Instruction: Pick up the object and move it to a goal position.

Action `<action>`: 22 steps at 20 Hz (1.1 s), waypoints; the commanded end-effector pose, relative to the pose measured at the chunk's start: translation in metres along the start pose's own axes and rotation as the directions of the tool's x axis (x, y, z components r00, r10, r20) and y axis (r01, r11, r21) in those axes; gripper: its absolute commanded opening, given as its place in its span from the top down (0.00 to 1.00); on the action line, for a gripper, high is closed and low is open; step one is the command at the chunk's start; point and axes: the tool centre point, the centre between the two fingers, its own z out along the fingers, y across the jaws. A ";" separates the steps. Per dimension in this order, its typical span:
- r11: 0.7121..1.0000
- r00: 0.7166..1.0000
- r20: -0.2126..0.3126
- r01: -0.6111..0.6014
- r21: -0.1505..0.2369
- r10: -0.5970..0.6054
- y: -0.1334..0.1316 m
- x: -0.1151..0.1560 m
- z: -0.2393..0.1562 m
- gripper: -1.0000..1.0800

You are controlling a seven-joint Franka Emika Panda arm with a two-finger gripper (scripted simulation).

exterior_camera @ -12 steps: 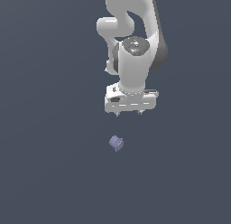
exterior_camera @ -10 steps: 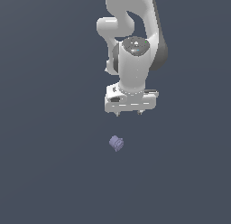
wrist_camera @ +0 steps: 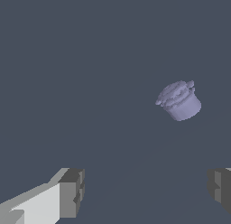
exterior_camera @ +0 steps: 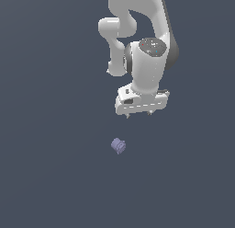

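The object (exterior_camera: 119, 145) is a tiny lavender-blue ridged lump lying on the dark grey floor. In the wrist view the object (wrist_camera: 179, 100) looks like a small knobbly cylinder, tilted. My white gripper (exterior_camera: 139, 115) hangs above it, a little toward the exterior view's right, and does not touch it. Only its short fingertips show below the hand. In the wrist view the gripper (wrist_camera: 146, 191) is open, its two grey fingers (wrist_camera: 72, 193) wide apart with nothing between them. The object lies outside the gap between them.
A plain dark grey surface fills both views. The white arm (exterior_camera: 147, 61) rises out of the exterior view's top edge. No other objects or edges show.
The arm's wrist and hand have shifted slightly toward the exterior view's right. The object has stayed where it was.
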 end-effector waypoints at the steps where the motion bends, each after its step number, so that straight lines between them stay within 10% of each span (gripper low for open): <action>1: 1.000 1.000 0.000 0.001 -0.001 -0.001 0.000 0.000 0.000 0.04; 14: 0.985 0.985 0.003 -0.172 0.005 0.172 0.019 0.016 0.018 0.04; 22: 0.914 0.914 0.005 -0.406 0.004 0.406 0.046 0.035 0.045 0.04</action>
